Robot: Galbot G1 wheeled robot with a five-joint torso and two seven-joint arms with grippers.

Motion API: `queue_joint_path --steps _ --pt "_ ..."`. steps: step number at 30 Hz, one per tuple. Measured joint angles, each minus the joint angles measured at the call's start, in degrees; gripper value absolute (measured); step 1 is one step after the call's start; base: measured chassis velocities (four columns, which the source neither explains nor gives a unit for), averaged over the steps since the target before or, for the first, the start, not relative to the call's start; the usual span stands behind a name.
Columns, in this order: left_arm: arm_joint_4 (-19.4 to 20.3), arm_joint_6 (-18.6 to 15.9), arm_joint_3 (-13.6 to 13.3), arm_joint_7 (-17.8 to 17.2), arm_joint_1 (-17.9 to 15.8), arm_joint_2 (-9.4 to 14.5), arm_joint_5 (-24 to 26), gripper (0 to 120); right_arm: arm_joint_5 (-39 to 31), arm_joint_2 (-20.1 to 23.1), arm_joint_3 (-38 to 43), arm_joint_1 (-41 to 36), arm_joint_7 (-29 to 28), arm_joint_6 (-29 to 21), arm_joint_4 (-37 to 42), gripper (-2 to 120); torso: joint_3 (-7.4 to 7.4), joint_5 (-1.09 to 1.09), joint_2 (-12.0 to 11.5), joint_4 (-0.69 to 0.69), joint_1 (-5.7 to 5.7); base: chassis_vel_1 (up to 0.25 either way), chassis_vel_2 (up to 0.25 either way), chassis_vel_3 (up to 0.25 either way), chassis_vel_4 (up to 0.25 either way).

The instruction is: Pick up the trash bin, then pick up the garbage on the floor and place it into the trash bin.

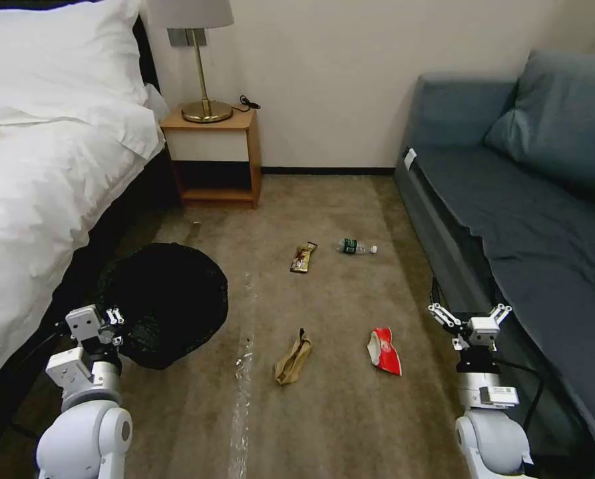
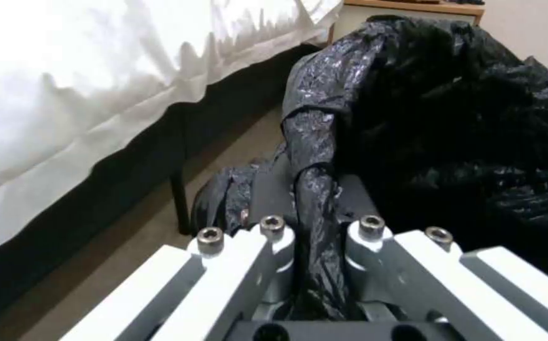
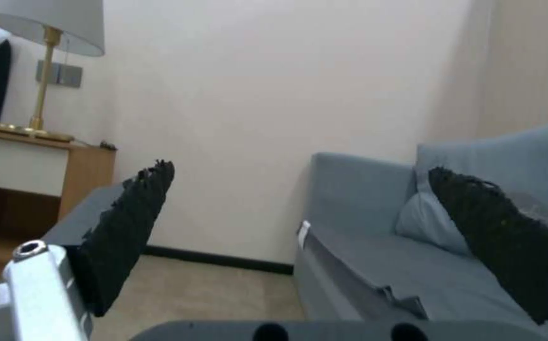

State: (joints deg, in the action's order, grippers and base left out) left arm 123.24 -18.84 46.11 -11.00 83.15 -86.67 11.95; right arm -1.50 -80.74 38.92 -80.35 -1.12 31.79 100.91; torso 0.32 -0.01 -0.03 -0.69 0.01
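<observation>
Left gripper (image 1: 114, 326) is at the bin (image 1: 168, 303) rim, fingers clamped on a fold of the black bag (image 2: 315, 199). Bin is held above the carpet (image 1: 337, 412) beside the bed (image 1: 38, 186). Right gripper (image 1: 470, 316) hangs near the sofa (image 1: 544, 233), pads (image 3: 129, 227) spread, holding nothing. Garbage lies on the carpet between the arms: paper bag (image 1: 293, 358), red wrapper (image 1: 385, 350), farther off the bar wrapper (image 1: 303, 257) and bottle (image 1: 356, 247).
</observation>
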Motion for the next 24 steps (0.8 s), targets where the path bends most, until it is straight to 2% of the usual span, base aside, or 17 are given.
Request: queue_joint_path --steps 2,8,11,15,17,18,19,21,24 --pt "-0.5 0.2 0.1 0.1 0.0 0.0 0.0 4 1.8 0.1 -0.6 0.8 -1.3 2.7 -1.5 100 0.01 0.01 0.0 0.00 0.01 -0.074 0.070 0.089 -0.077" --pt "-1.0 0.4 0.3 0.1 0.1 -0.1 0.0 4 3.8 1.1 -2.2 1.0 -3.6 2.5 -1.7 100 0.00 0.00 0.0 0.00 0.00 -0.017 0.036 0.019 -0.029" --pt "-1.5 0.5 0.4 0.2 0.1 -0.1 0.0 4 3.8 3.3 -5.8 2.9 -8.0 -1.8 -1.4 100 -0.01 0.00 0.0 0.00 0.00 0.000 0.000 0.000 0.000" --pt "-1.5 0.7 0.1 0.3 0.3 -0.3 0.0 4 2.3 4.6 -7.4 5.0 -9.1 -4.7 -2.7 100 -0.01 0.00 0.0 0.01 0.00 0.000 0.000 0.000 0.000" --pt "-1.9 0.8 -1.3 0.4 -0.2 -0.4 -0.1 4 -1.3 6.2 -7.9 6.8 -8.7 -8.8 -4.8 100 0.00 0.01 0.0 0.04 0.00 0.000 0.000 0.000 0.000" --pt "-1.9 0.8 -1.3 0.4 -0.2 -0.4 -0.1 4 -1.3 6.2 -7.9 6.8 -8.7 -8.8 -4.8 100 0.00 0.01 0.0 0.04 0.00 0.000 0.000 0.000 0.000" --pt "-2.8 0.6 -3.1 0.3 -1.3 0.1 -0.3 4 -3.2 7.1 -7.4 7.1 -8.7 -10.7 -6.0 100 0.00 0.01 0.0 0.02 0.00 0.000 0.000 0.000 0.000" --pt "-3.0 0.5 -3.6 0.3 -1.5 0.2 -0.4 4 -3.8 7.4 -7.3 7.2 -8.9 -11.3 -6.4 100 0.00 0.00 0.0 -0.02 0.00 0.000 0.000 0.000 0.000" --pt "-2.8 0.4 -5.0 0.3 -1.4 0.2 -1.3 4 -9.3 9.8 -9.2 8.5 -9.7 -16.6 -9.7 100 0.00 0.01 0.0 -0.02 0.00 0.000 0.000 0.000 0.000"
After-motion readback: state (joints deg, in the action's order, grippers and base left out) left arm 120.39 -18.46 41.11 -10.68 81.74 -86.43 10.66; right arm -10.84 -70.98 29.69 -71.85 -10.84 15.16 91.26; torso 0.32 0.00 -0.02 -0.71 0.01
